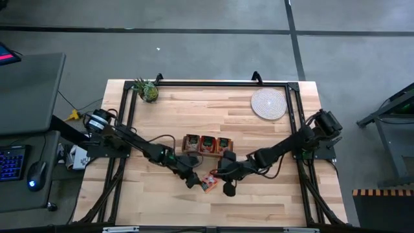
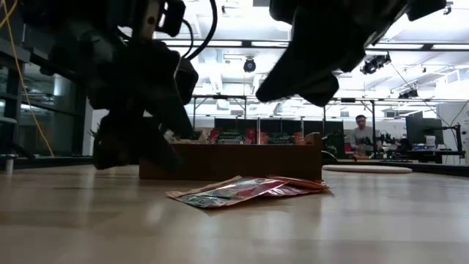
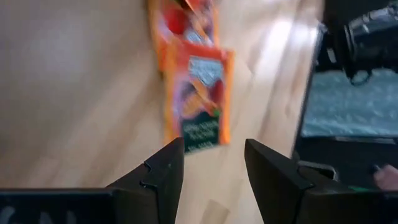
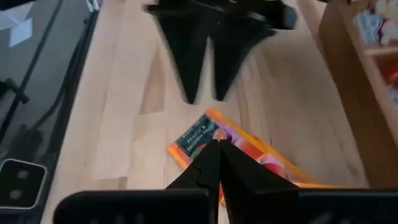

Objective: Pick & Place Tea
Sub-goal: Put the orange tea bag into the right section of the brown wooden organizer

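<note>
The tea sachets (image 1: 208, 182) are lying flat on the table (image 1: 259, 200), 2 or perhaps 3 of them overlapping in a loose pile, just in front of the wooden box (image 1: 207, 144) and apart from it. In the left wrist view the nearest sachet (image 3: 202, 99) is lying straight ahead of the left fingers, its long axis running away from them, more or less in line with the gap between them, and its near edge is sitting just beyond the tips.

The left gripper (image 1: 191, 180) is hanging low beside the pile with its fingers apart, nothing between them (the gap looks too narrow to straddle the sachet's narrow side). The right gripper (image 1: 228, 188) is hovering on the other side of the pile, fingers pressed together and holding nothing; in the right wrist view its tips are pointing down onto the pile (image 4: 236, 149), with the left arm's fingers showing just beyond it.

Both arms are sitting about equally near the sachets, but the left is looking better placed: open, aligned, and facing the end of the sachet. The move is probably turning on pushing forward and down along that axis. The left tips are hanging a few centimetres above the table.

The box's 3 compartments are already holding sachets.
</note>
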